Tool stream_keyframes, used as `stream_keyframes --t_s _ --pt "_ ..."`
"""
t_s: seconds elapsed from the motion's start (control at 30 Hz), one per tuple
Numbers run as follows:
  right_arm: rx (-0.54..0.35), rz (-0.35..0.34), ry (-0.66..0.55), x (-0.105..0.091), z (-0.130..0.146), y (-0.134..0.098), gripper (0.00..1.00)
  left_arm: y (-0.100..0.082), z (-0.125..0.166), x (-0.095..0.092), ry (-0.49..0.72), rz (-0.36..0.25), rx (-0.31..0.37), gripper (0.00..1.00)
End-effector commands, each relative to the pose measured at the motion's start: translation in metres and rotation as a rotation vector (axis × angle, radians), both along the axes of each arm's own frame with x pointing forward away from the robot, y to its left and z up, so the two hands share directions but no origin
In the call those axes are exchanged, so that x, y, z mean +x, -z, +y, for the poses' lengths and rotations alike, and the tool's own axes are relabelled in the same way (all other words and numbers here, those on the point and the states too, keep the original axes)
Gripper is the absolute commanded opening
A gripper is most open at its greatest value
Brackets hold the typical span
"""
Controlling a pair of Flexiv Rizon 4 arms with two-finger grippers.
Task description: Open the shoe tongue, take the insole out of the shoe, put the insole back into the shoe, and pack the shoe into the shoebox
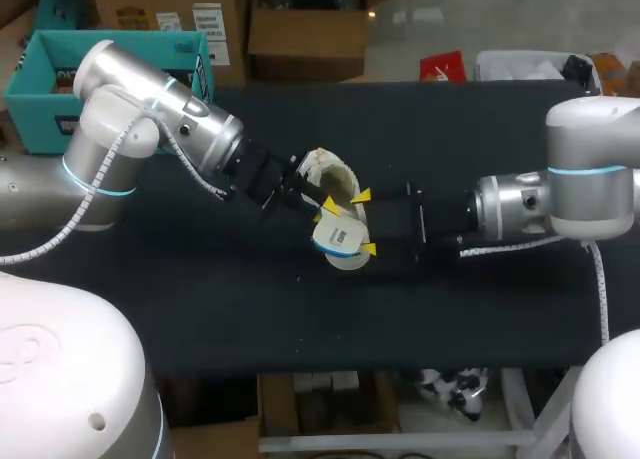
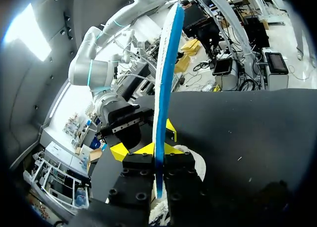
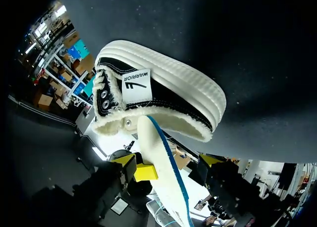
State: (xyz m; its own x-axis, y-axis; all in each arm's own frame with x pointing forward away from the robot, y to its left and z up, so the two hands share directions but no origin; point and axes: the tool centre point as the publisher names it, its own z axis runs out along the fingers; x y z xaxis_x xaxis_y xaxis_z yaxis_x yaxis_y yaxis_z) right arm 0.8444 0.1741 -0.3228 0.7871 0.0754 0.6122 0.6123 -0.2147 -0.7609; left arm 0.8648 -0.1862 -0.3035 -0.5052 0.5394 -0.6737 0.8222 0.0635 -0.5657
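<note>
Over black table, left fingers clamp the insole — right fingers, seemingly empty, spread wide beside shoe.

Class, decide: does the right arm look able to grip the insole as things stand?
Probably yes: the right gripper has its jaws open on either side of the insole, and nothing stands between them. The left gripper clamps it too.

Printed label on shoe
</note>
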Motion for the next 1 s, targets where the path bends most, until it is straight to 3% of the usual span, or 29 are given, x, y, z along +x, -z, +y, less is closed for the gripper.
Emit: stream_keyframes --t_s 0.03,0.27,0.3,0.43,0.67,0.73,0.77,0.8,1.0 --pt "-0.006 0.0 0.006 -0.001 0.001 0.001 0.98 0.01 0.0 0.012 0.009 0.021 -0.003 0.0" --pt "0.002 -0.008 0.016 0.003 0.002 0.005 0.94 0.022 0.002 0.026 0.015 0.049 -0.026 0.0" --pt "0.005 -0.011 0.018 0.003 0.003 0.005 0.89 0.024 0.001 0.028 0.014 0.049 -0.03 0.0" --pt "0.025 -0.012 0.024 0.005 0.003 0.008 0.49 0.027 0.001 0.031 0.01 0.049 -0.04 0.0" --pt "0.04 0.001 0.013 0.012 0.012 0.014 0.37 0.028 0.001 0.033 0.012 0.043 -0.053 0.0" --pt "0.035 0.002 0.012 0.014 0.013 0.016 0.22 0.028 0.0 0.033 0.015 0.042 -0.053 0.0" --pt "0.035 0.001 0.01 0.015 0.014 0.016 0.06 0.028 0.0 0.033 0.016 0.041 -0.051 0.0" --pt "0.033 0.001 0.01 0.016 0.016 0.016 0.0 0.028 -0.001 0.033 0.019 0.041 -0.048 0.0" --pt "-0.009 -0.024 0.036 0.02 0.016 0.018 0.0 0.029 -0.004 0.036 0.025 0.026 -0.032 0.0"
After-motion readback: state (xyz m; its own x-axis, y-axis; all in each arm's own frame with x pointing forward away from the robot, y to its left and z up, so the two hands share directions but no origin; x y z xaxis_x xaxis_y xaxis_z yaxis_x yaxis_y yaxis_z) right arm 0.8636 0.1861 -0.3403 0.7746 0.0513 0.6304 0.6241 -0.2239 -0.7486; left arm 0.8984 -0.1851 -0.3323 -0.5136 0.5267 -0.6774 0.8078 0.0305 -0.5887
